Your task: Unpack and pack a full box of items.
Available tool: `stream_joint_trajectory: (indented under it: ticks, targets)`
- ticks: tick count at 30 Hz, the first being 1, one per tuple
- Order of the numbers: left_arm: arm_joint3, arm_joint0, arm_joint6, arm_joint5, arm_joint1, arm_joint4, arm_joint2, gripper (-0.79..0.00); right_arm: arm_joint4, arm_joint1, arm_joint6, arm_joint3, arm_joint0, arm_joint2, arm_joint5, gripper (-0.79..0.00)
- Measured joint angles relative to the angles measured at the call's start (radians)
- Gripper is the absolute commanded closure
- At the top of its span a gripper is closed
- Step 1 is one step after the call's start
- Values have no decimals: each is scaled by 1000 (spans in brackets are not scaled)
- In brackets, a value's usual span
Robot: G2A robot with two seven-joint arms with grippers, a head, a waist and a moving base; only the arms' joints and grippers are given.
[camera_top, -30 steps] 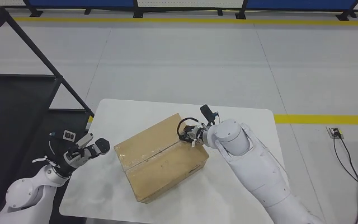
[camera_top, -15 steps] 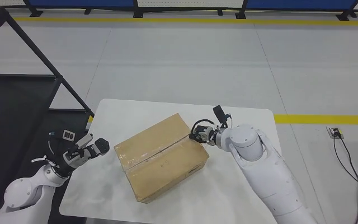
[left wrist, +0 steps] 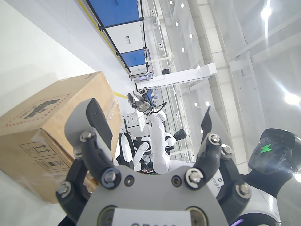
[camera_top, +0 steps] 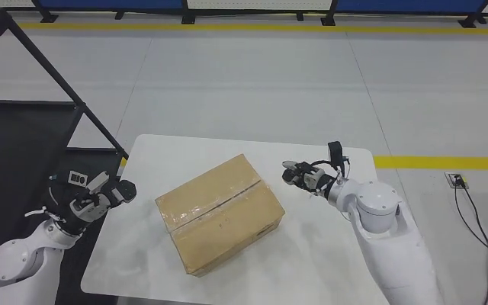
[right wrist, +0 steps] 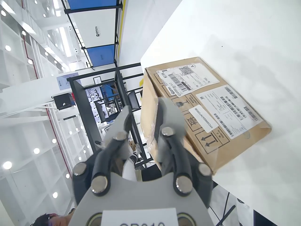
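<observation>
A closed cardboard box (camera_top: 219, 213) with a taped seam lies turned at an angle in the middle of the white table (camera_top: 320, 259). My left gripper (camera_top: 122, 191) hangs off the table's left edge, a short way from the box's left end, and is open and empty. In the left wrist view its fingers (left wrist: 98, 118) stand wide apart beside the box (left wrist: 47, 118). My right gripper (camera_top: 293, 175) hovers over the table just right of the box's far corner, open with nothing in it. The right wrist view puts this gripper (right wrist: 144, 116) beside the box's labelled side (right wrist: 207, 118).
A black metal frame (camera_top: 46, 69) and a dark panel stand left of the table, close to my left arm. Bare tabletop lies right of and behind the box. A yellow floor line (camera_top: 427, 162) runs past the table's right side.
My right gripper has drawn back from over the box's far edge to the right, clear of the box. My left gripper has shifted slightly left, away from the box.
</observation>
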Motion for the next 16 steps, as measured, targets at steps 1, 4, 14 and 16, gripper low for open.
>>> stream_joint_trajectory:
  ticks: [1, 4, 14, 16]
  targets:
    - [0, 0, 0, 0, 0, 0, 0, -785, 0, 0, 0, 0, 0, 0, 0, -434]
    - [0, 0, 0, 0, 0, 0, 0, -784, 0, 0, 0, 0, 0, 0, 0, -583]
    - [0, 0, 0, 0, 0, 0, 0, -785, 0, 0, 0, 0, 0, 0, 0, -785]
    - [0, 0, 0, 0, 0, 0, 0, -784, 0, 0, 0, 0, 0, 0, 0, -785]
